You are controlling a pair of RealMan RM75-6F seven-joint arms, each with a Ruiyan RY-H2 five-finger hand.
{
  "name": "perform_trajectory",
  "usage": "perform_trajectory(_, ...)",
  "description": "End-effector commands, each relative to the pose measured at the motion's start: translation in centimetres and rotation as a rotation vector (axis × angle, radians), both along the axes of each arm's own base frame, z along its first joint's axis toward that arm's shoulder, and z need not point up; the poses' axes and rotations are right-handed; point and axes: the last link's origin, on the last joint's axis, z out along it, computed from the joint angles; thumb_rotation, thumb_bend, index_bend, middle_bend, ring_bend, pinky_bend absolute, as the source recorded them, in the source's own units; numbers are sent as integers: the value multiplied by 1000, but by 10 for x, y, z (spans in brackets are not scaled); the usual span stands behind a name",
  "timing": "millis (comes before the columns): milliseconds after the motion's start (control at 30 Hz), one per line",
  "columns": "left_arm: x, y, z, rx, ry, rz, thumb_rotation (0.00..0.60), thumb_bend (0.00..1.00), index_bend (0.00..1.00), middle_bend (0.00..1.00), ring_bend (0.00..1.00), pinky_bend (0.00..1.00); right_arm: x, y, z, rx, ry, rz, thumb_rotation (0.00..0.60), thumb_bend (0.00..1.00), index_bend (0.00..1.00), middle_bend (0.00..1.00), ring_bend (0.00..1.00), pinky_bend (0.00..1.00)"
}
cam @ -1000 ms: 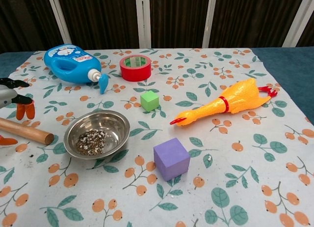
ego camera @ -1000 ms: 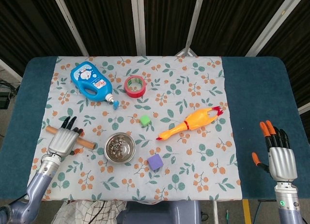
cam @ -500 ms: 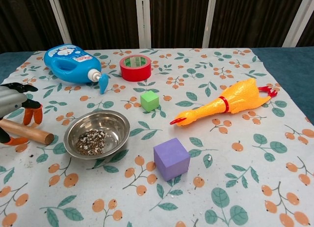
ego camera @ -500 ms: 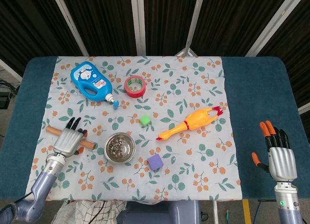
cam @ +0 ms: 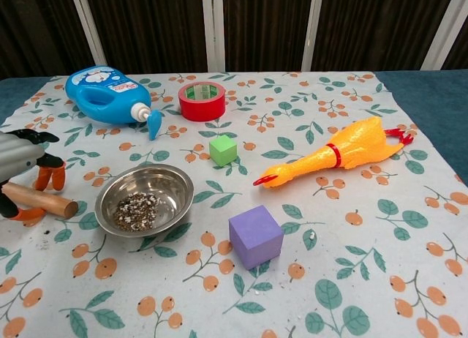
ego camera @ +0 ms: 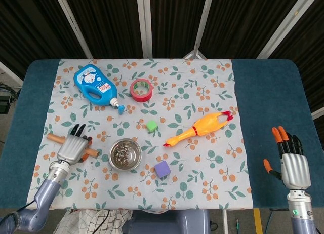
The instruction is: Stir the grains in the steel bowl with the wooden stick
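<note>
Steel bowl point(ego camera: 125, 154): sits on the flowery tablecloth point(ego camera: 202, 87), upright, and I'm using it as the landmark for everything else.

Grains point(cam: 137, 210): small speckled pile in the bottom of the bowl, pushed a bit toward the near-left side in the chest view.

Wooden stick point(cam: 38, 199): lying flat on the cloth just left of the bowl, the end nearest the bowl sticking out past the hand, not touching the bowl.

Left hand point(ego camera: 71, 148): draped right over the stick, left of the bowl. Fingers curve down on the far side, thumb on the near side, so it looks wrapped around the stick, which still lies on the cloth.

Right hand point(ego camera: 292, 165): way off to the right of the bowl, over the bare blue table point(ego camera: 273, 102) past the cloth edge. Fingers straight and spread apart, nothing in it.

Purple cube point(cam: 255, 236): near the bowl, to its right and closer to the robot.

Green cube point(cam: 223, 149): just behind the bowl, slightly right.

Rubber chicken point(cam: 336, 155): lying on its side well right of the bowl, beak pointing toward it.

Red tape roll point(cam: 202, 100): well behind the bowl.

Blue detergent bottle point(cam: 110, 94): on its side behind the bowl, off to the left, spout pointing right.
</note>
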Motion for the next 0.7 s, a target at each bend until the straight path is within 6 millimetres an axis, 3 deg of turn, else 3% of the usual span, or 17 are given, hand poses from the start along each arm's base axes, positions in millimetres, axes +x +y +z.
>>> perform_trajectory(33,1,0,-1,-2,-2,-2,600,427,450,505,25,0,0,0,0,0,0,-1,600,353,0,0,0,0)
perform_trajectory(433,0,-2,-5,3,-20,-5,600,628,561,647,107,0,-1,0,0,-1,-3,-4,600,354,0,0,0,0)
perform_trajectory(700,1,2,5,52,-73,-18,600,743,596,683,127,0,-1,0,0,1,-8,-8,600,353,0,0,0,0)
